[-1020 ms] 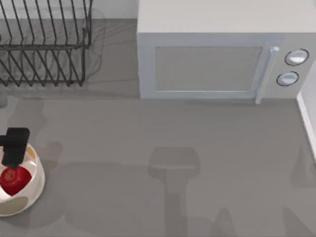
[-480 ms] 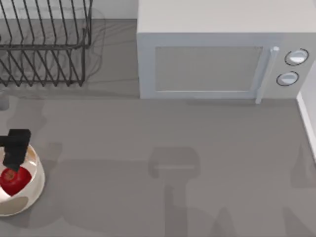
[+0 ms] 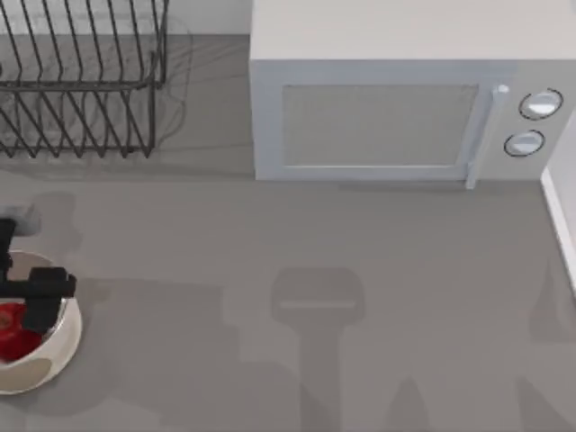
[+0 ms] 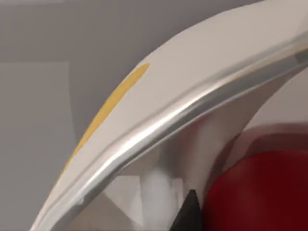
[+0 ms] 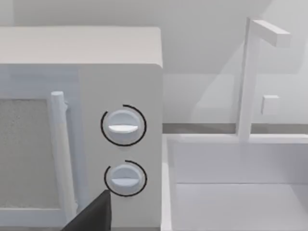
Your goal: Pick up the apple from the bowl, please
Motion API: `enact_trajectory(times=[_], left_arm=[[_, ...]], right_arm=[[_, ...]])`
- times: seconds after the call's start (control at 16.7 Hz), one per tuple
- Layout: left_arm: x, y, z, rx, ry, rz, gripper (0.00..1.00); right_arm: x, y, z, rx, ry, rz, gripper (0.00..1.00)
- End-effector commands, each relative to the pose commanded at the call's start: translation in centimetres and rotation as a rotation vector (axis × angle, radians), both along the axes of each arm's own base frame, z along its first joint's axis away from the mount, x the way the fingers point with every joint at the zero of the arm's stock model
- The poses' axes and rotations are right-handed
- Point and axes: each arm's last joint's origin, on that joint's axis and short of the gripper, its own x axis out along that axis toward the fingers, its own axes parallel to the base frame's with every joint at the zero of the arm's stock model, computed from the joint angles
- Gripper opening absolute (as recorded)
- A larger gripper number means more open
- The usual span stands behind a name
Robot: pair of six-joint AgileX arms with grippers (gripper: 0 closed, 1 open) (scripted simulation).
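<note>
From above, the left gripper (image 3: 36, 301) hangs over the bowl (image 3: 54, 355) at the table's (image 3: 360, 297) left edge, far left of the microwave (image 3: 396, 117), hiding part of the apple (image 3: 11, 326) inside the bowl, which the picture's edge cuts off; whether its fingers are apart or together I cannot tell. The left wrist view shows the bowl's rim (image 4: 159, 120) with a tan patch, the apple (image 4: 260, 192) just inside and a dark fingertip (image 4: 187, 211) beside it. The right wrist view faces the microwave's two unlabelled dials (image 5: 123, 126) and a sink (image 5: 236, 192), one dark fingertip (image 5: 94, 216) cut off at the edge.
</note>
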Motion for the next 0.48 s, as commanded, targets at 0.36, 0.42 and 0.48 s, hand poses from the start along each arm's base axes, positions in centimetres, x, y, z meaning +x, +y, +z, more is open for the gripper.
enact_trajectory(times=[0.36,0.42,0.48], left_arm=[[-0.22,0.0,-0.81,0.0,0.009,0.0,0.92],[-0.22,0.0,-0.81,0.0,0.009,0.0,0.85],[-0.22,0.0,-0.81,0.0,0.009,0.0,0.77]], right_arm=[[0.0,0.0,0.0,0.0,0.0,0.0,1.0],[0.0,0.0,0.0,0.0,0.0,0.0,1.0],[0.0,0.0,0.0,0.0,0.0,0.0,1.0]])
